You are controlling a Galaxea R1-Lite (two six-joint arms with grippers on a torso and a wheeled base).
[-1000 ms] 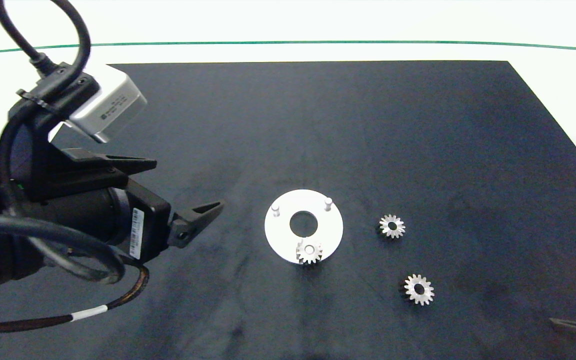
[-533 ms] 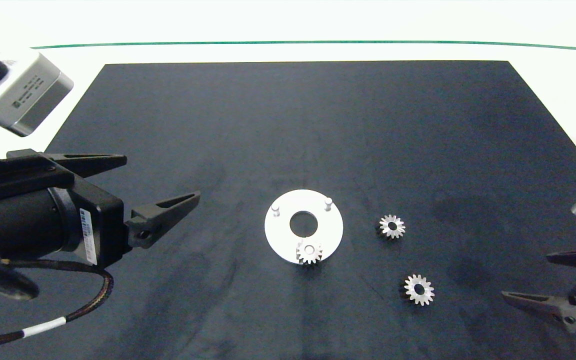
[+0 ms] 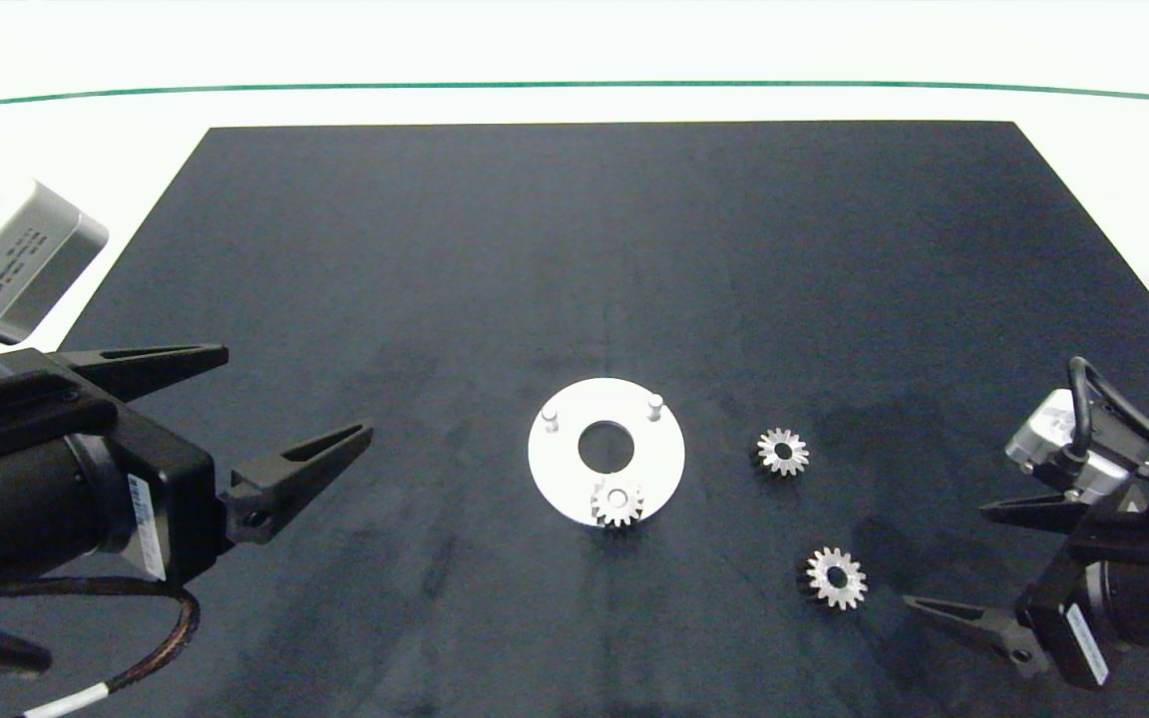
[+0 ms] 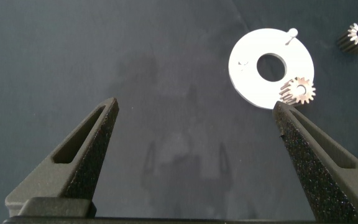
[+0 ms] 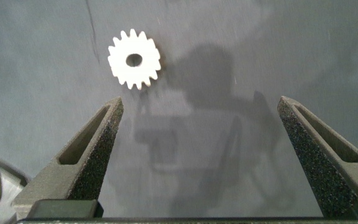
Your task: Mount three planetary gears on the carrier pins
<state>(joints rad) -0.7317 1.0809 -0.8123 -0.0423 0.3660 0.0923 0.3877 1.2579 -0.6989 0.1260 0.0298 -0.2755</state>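
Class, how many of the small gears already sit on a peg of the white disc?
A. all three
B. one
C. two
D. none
B: one gear sits on the white disc, while two gears lie on the dark mat beside it.

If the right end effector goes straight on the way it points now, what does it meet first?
Probably the bare black mat, just ahead of the open right end effector. Its height above the mat is unclear.
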